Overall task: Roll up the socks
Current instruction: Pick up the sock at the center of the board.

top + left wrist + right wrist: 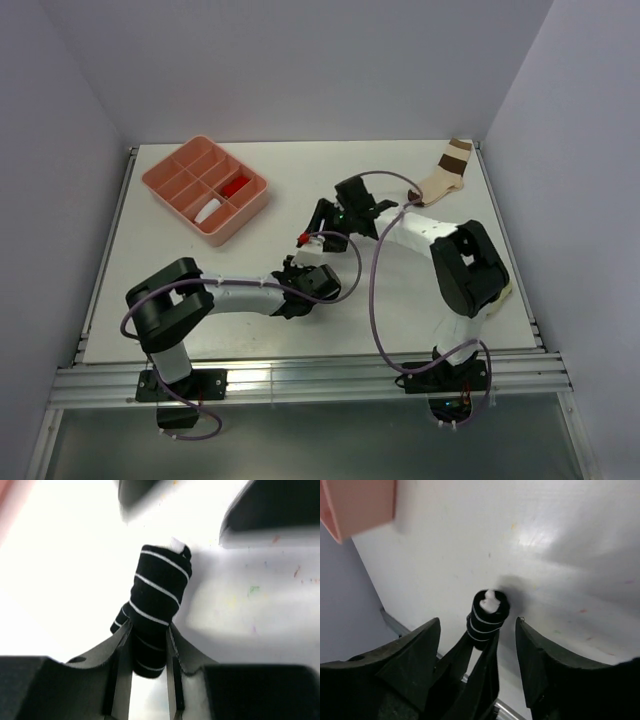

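The big white surface (330, 165) carries everything. Two arms reach in from the near edge and meet at the middle. The left arm (240, 292) comes from the near left. The right arm (420, 228) comes from the near right.

A pink tray (245, 215) with little boxes sits at the far left. One box holds a white sock roll (208, 212). The box beside it holds a red sock end (237, 186). A cream sock with brown bands (447, 172) lies at the far right corner.

The striped sock (157, 600) is black with thin white lines. It is rolled up into a fat little tube, and a white bit pokes out of its far end. It is at the middle of the surface, right where the arms meet.

The left pincer (149, 627) is pinching the near end of this roll. One finger presses on each side.

The right pincer (477, 622) is spread wide. The roll stands between its two fingers, but neither finger touches it.
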Robot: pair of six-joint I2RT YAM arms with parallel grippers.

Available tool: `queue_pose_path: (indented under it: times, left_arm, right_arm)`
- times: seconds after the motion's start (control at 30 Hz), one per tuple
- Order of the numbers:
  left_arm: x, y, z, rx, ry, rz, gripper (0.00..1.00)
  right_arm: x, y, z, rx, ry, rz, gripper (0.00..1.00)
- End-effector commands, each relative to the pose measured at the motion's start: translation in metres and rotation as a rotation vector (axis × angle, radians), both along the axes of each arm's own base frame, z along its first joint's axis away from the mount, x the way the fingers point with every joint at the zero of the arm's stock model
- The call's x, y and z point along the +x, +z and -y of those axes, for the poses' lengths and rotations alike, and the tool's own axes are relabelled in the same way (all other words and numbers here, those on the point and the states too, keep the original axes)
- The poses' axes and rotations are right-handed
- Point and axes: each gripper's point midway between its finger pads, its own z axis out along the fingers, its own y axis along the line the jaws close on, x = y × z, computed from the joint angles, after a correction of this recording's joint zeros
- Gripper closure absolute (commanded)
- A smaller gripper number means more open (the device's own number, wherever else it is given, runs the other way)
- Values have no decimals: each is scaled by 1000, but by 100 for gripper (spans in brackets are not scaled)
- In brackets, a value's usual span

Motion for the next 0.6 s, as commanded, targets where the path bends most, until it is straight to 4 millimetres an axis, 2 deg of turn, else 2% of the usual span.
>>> queue_pose_path:
  times: [0.0,0.07,0.17,0.2,0.27,0.3,0.33,0.37,0.4,0.43,0.47,0.53,0.57]
  left_arm:
    - [-25,-21,-17,2,-45,-178,99]
    - [-23,-11,-16,-29,-60,-170,99]
    - [-16,8,-16,-75,-68,-146,100]
    - [-14,13,-16,-91,-70,-140,99]
    - [-5,31,-21,-114,-75,-111,100]
    - [-2,37,-21,-129,-84,-101,99]
    - [5,44,-27,-128,-84,-89,99]
    - [9,57,-30,-158,-82,-65,99]
    - [12,64,-28,-190,-96,-65,99]
    - [21,72,-38,-195,-83,-48,100]
    - [26,87,-41,-229,-84,-18,99]
    - [39,104,-51,-262,-80,15,99]
    - [44,121,-53,-289,-89,46,99]
  right_arm:
    - [47,67,23,51,-101,180,30]
    - [64,79,43,28,-155,211,25]
    - [79,101,72,0,-220,267,24]
    - [85,113,90,-7,-261,294,24]
    - [86,118,111,-35,-294,303,24]
    - [87,130,130,-35,-332,328,24]
    - [87,135,140,-39,-350,343,24]
    - [84,133,151,-52,-359,349,24]
    - [79,147,161,-50,-374,389,24]
    - [80,151,178,-65,-407,411,23]
    - [73,160,188,-81,-408,456,23]
    - [68,168,207,-120,-438,502,23]
    - [63,170,213,-143,-430,531,22]
